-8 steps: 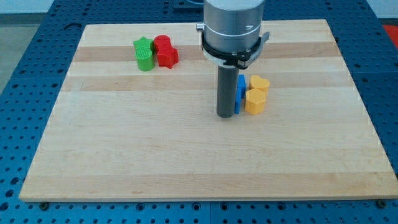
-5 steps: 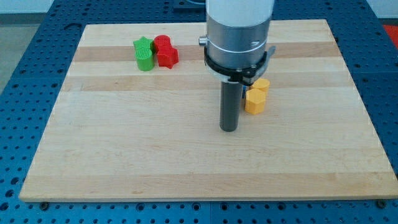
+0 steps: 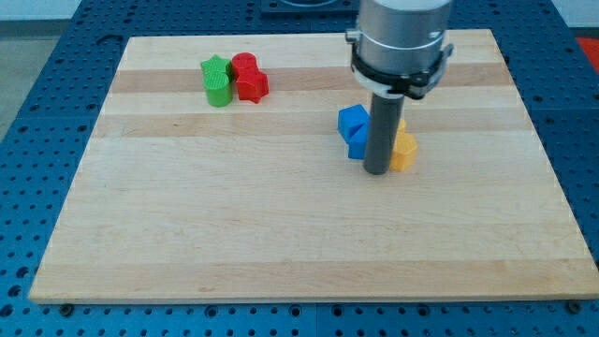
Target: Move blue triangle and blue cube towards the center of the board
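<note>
Two blue blocks sit touching just right of the board's middle: one [image 3: 352,120] higher and to the left, one [image 3: 358,143] below it. Which is the triangle and which the cube I cannot tell. My tip [image 3: 377,171] rests on the board just right of the lower blue block and a little below it, between the blue blocks and the yellow blocks [image 3: 403,150]. The rod hides part of the yellow blocks and the right edge of the lower blue block.
Two green blocks [image 3: 216,80] and two red blocks [image 3: 248,77] stand touching at the view's upper left. The wooden board [image 3: 187,234] lies on a blue perforated table.
My tip has moved to the view's right and slightly up, from left of the blue blocks to their right. The blue blocks, hidden behind the rod before, now show.
</note>
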